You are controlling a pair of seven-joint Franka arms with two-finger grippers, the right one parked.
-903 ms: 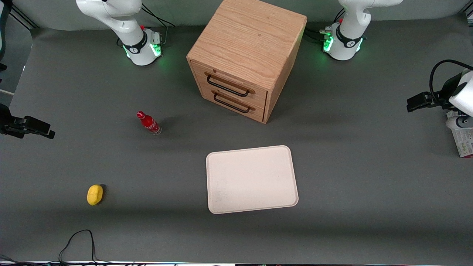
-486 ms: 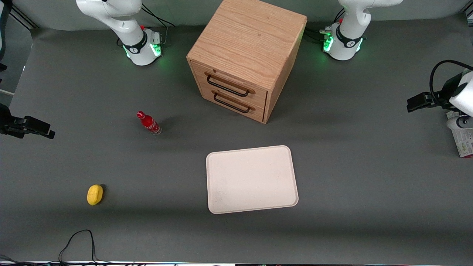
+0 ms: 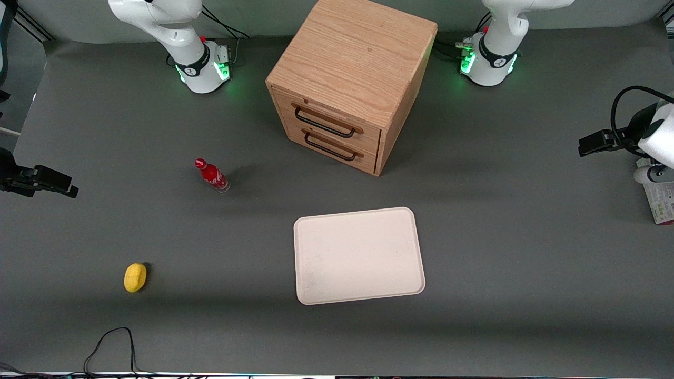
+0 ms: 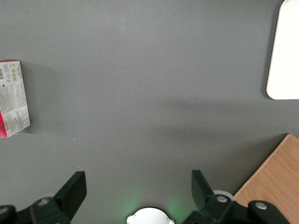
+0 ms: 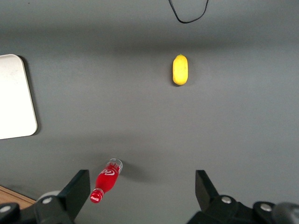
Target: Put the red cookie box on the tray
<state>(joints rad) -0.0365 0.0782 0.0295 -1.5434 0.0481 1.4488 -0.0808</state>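
Observation:
The red cookie box point(image 3: 662, 204) lies flat, red face up, at the working arm's end of the table, partly cut off by the front view's edge. It also shows in the left wrist view point(image 4: 13, 98). My left gripper point(image 4: 138, 189) is open and empty, hanging above the table beside the box and clear of it. The arm's wrist point(image 3: 658, 139) is above the box in the front view. The cream-white tray point(image 3: 359, 256) lies bare in the middle of the table, nearer the front camera than the cabinet. Its corner shows in the left wrist view point(image 4: 285, 51).
A wooden two-drawer cabinet point(image 3: 350, 79) stands at the middle back, its corner also in the left wrist view point(image 4: 275, 184). A small red bottle point(image 3: 212, 175) and a yellow lemon point(image 3: 135, 277) lie toward the parked arm's end.
The left arm's wrist has shifted slightly away from the front camera above the box. Nothing on the table has moved.

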